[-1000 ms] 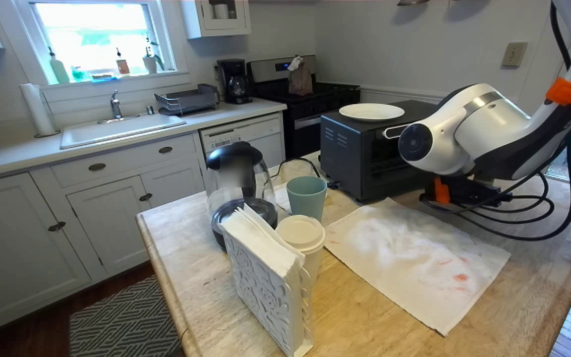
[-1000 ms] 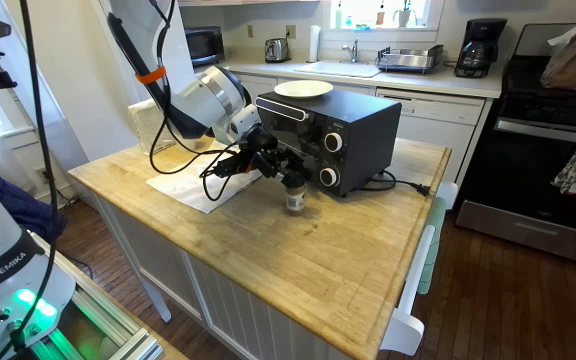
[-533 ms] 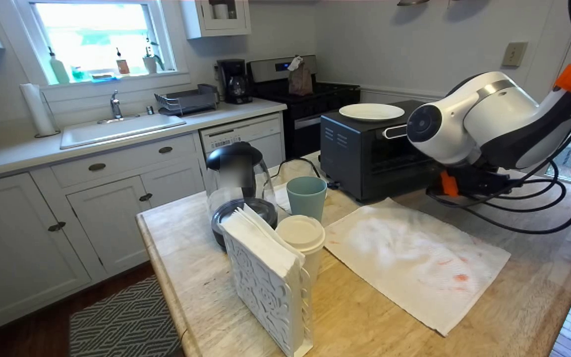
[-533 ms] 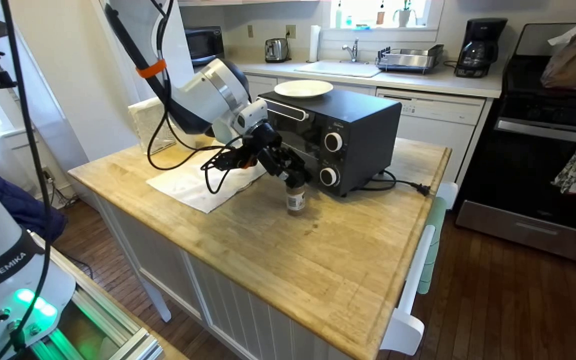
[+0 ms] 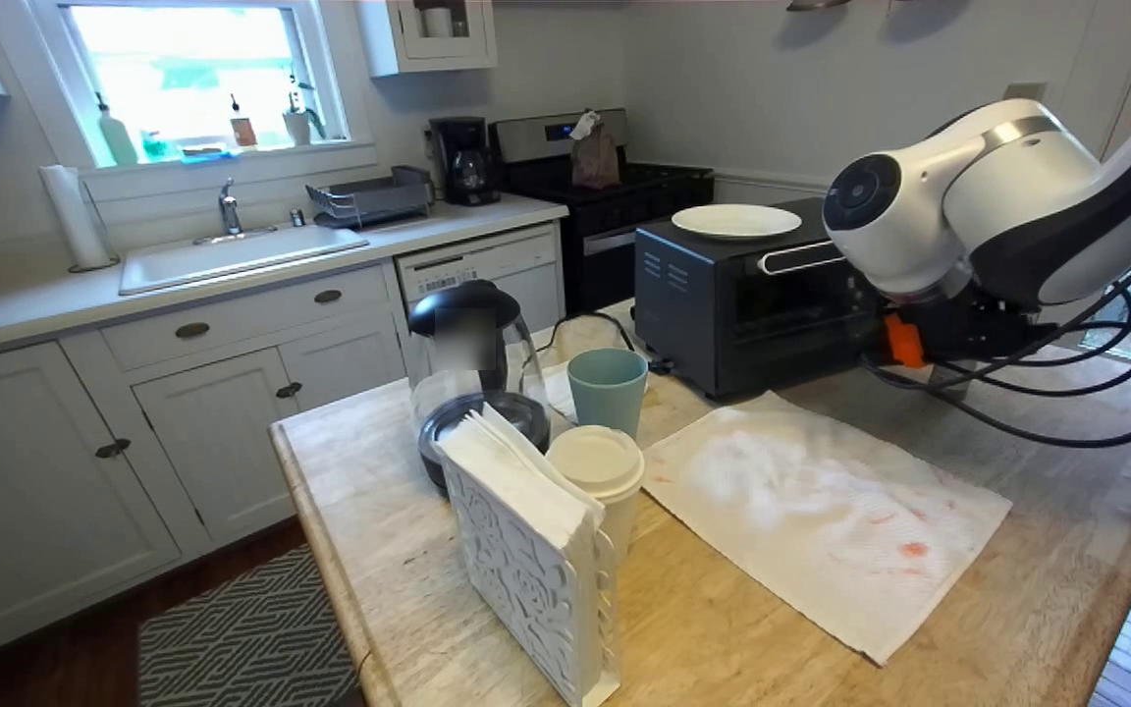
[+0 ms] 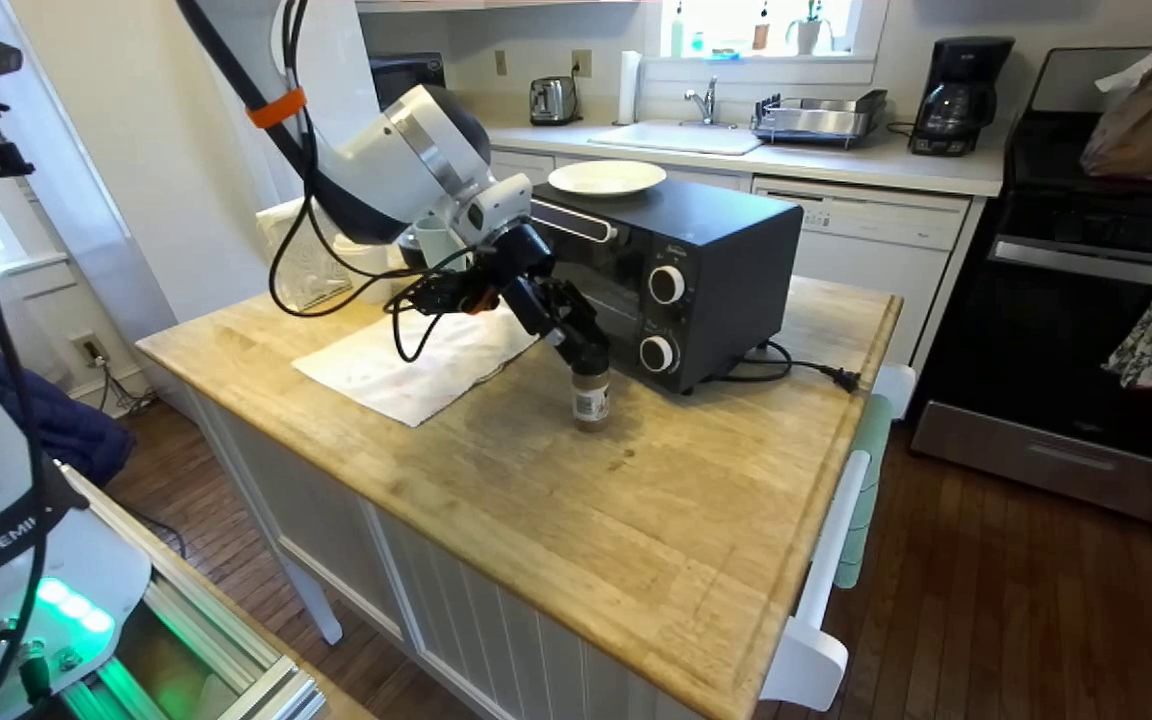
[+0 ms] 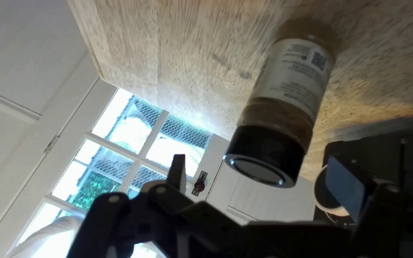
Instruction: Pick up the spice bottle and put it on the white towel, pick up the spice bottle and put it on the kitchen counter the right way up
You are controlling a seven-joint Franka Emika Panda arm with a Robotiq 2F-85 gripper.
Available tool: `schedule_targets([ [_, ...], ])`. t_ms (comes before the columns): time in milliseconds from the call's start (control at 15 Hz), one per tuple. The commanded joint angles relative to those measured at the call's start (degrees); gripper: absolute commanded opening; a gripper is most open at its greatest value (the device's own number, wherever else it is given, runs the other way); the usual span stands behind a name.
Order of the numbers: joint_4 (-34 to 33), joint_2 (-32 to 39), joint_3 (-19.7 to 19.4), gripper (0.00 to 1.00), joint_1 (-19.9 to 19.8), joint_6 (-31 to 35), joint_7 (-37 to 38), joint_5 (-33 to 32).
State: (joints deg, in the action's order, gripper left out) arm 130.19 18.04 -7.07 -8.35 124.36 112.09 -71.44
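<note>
The spice bottle (image 6: 591, 402) stands upright on the wooden kitchen counter (image 6: 636, 520), in front of the oven's corner. In the wrist view the spice bottle (image 7: 289, 79) shows a label, brown contents and a black cap turned toward me. My gripper (image 7: 262, 179) is open, its fingers apart on either side of the cap's line and drawn back from it. In an exterior view the gripper (image 6: 576, 335) slants just above the bottle. The white towel (image 5: 821, 511) lies flat with reddish stains; it also shows behind the bottle (image 6: 416, 365). The bottle is hidden in an exterior view.
A black toaster oven (image 6: 736, 270) with a white plate (image 6: 606, 177) on top stands close beside the gripper. A teal cup (image 5: 607, 391), lidded paper cup (image 5: 597, 462), glass kettle (image 5: 477, 373) and napkin holder (image 5: 536, 570) stand beyond the towel. Cables (image 5: 1066, 432) hang from the arm.
The arm has risen a little, with the gripper still above the bottle's top. The bottle and the towel have stayed in place.
</note>
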Motion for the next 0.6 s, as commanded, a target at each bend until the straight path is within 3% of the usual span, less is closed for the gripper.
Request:
schedule_targets([
  [0, 4.2, -5.4, -0.3, 1.0, -2.3, 6.9, -7.9, 3.7],
  [333, 6.8, -9.7, -2.5, 1.0, -4.8, 17.6, -18.0, 9.6],
  [533, 8.9, -11.8, -3.7, 1.0, -6.4, 24.6, -28.8, 17.6],
])
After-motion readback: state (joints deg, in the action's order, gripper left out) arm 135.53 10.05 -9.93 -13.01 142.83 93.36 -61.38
